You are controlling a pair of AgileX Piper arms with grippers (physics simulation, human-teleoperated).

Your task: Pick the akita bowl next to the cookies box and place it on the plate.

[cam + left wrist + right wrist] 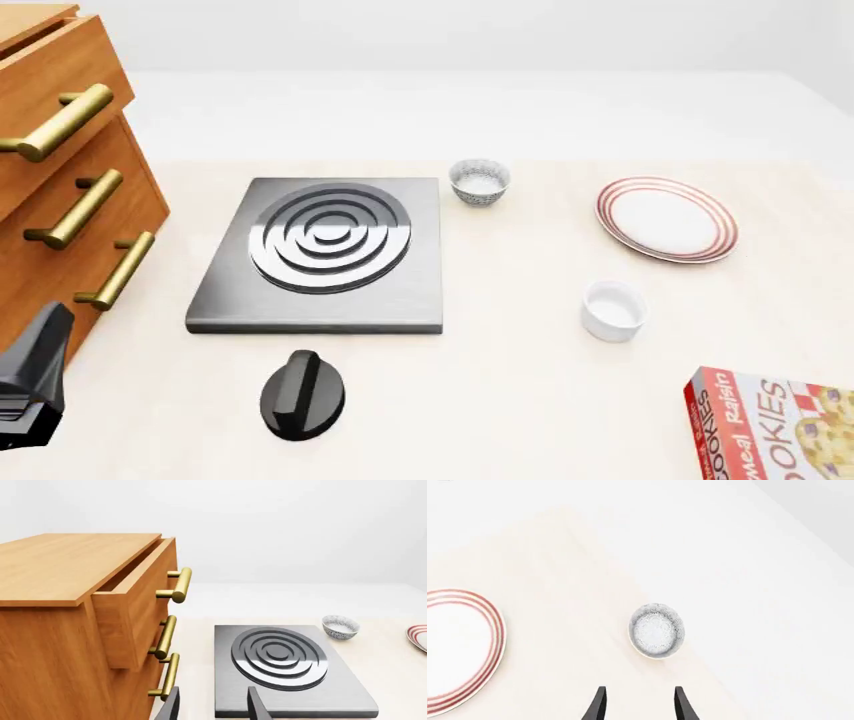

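Right end effector [637,705] above akita bowl [656,630]

You had the plate [666,219] right of the stove slab [324,255], a speckled bowl [479,182] between, the cookies box [774,428] nearest you.

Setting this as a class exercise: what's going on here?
Nothing is held yet. The right gripper, open, points toward a speckled akita bowl lying near the plate but apart from it. The left gripper, also open, faces the stove plate beside the wooden drawers. The plate is bare, and the cookies box lies at the table's near right.
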